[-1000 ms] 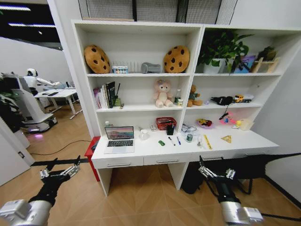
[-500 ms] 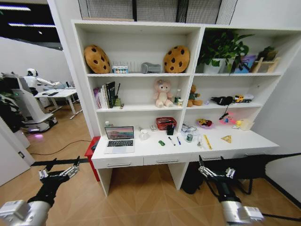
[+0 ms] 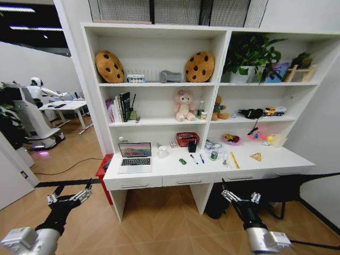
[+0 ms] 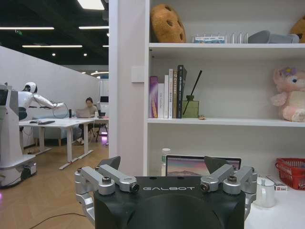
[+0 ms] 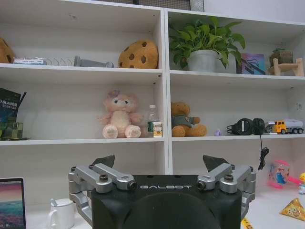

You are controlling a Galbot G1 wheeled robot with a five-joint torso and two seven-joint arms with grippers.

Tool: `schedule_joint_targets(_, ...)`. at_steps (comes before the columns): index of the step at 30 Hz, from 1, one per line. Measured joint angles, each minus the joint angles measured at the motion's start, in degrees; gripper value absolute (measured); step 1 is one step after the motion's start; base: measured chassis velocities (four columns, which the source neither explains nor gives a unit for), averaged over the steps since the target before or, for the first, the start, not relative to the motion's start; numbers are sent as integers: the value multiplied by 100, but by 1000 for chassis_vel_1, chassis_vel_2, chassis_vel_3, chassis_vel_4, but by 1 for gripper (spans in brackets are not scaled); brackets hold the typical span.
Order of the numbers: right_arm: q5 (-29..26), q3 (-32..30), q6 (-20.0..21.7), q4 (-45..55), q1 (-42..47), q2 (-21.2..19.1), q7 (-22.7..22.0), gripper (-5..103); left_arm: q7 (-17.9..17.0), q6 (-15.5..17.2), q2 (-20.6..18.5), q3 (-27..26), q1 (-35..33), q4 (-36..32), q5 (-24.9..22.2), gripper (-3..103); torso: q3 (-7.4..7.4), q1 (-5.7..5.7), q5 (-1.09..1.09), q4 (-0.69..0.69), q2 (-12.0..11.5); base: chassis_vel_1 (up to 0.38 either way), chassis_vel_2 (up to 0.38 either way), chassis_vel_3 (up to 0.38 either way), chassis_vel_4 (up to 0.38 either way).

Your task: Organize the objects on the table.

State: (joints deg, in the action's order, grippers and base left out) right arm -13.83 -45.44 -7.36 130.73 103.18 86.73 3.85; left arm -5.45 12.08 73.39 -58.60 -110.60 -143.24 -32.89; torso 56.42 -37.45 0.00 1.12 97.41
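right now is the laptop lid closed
No, the laptop on the table stands open, its lit screen facing the robot.

Open silver laptop (image 3: 135, 156) at the white table's (image 3: 164, 171) left end, small clutter, perhaps pens (image 3: 197, 158), mid-desk.
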Motion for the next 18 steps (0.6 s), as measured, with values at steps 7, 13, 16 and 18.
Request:
schedule_joint_targets(7, -15, -13, -29, 0, 2, -24, 0, 100, 0, 0, -7, -27, -13, 0, 1, 99, 0, 1, 0, 0, 1, -68, 70, 77, -63)
schedule_joint_targets(13, -140, -5, -32, -8, -56, -62, -2, 100, -6, 0, -12, -55, -22, 0, -17, 99, 0, 0, 0, 0, 1, -127, 145, 138, -159)
schedule_joint_targets(16, -146, 23, -32, -22, -71, -53, -1, 100, -14, -1, -64, -71, -14, 0, -43, 99, 0, 0, 0, -1, 0, -182, 190, 208, -203)
schedule_joint_targets(18, -159, 23, -32, -30, -86, -61, -1, 100, -15, -1, -75, -71, -11, 0, -46, 99, 1, -2, 0, 0, -1, -206, 186, 211, -226)
